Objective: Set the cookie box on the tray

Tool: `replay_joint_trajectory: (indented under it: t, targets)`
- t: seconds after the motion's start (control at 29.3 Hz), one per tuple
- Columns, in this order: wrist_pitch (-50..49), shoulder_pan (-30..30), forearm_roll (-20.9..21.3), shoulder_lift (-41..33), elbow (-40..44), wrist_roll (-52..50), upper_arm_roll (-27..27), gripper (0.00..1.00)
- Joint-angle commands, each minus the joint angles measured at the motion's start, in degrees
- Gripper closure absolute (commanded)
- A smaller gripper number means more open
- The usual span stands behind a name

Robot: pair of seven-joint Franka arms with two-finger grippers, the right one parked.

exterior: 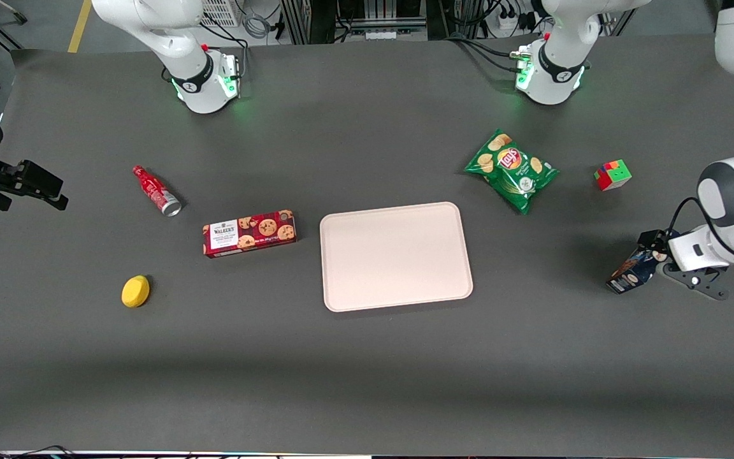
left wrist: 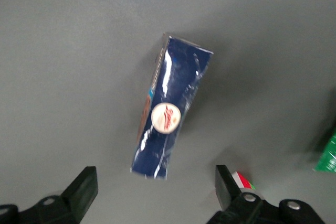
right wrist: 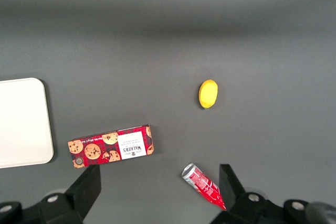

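Note:
The cookie box [exterior: 629, 273], a small navy carton with a round white-orange logo, lies on the grey table toward the working arm's end. In the left wrist view the cookie box [left wrist: 168, 114] rests flat on the table, untouched. My left gripper [exterior: 652, 254] hovers above the box's end, open. Its black fingers [left wrist: 84, 182] stand wide apart in the gripper [left wrist: 155, 182] with nothing between them. The tray [exterior: 395, 255], pale pinkish-cream and bare, sits mid-table; its corner also shows as the tray [right wrist: 23, 121] in the right wrist view.
A green chips bag [exterior: 512, 171] and a colourful cube [exterior: 612, 174] lie farther from the front camera than the cookie box. A red chocolate-chip box [exterior: 249, 233], a red can [exterior: 157, 190] and a yellow object [exterior: 135, 291] lie toward the parked arm's end.

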Motion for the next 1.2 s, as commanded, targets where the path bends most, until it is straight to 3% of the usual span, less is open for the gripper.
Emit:
replay_joint_trajectory:
  t: [0.0,0.34,0.61,0.79,0.89,1.16]
  targets:
    - [1.74,-0.06,-2.84,-0.93,-2.31,0.80,0.05,1.00]
    - [-0.98,0.03,-3.10,-1.63,-0.38,-0.34,0.05,1.00]
    - [-21.88,-0.24,-3.10,-7.16,10.16,-11.31,-0.74,1.00]
    - [-34.10,-0.33,-3.10,-11.91,16.31,-25.18,-4.69,1.00]
    - [-42.37,-0.41,-3.10,-14.02,20.97,-38.72,-10.05,1.00]
    - [-47.22,-0.50,-3.98,-15.70,24.41,-63.68,-23.58,1.00]
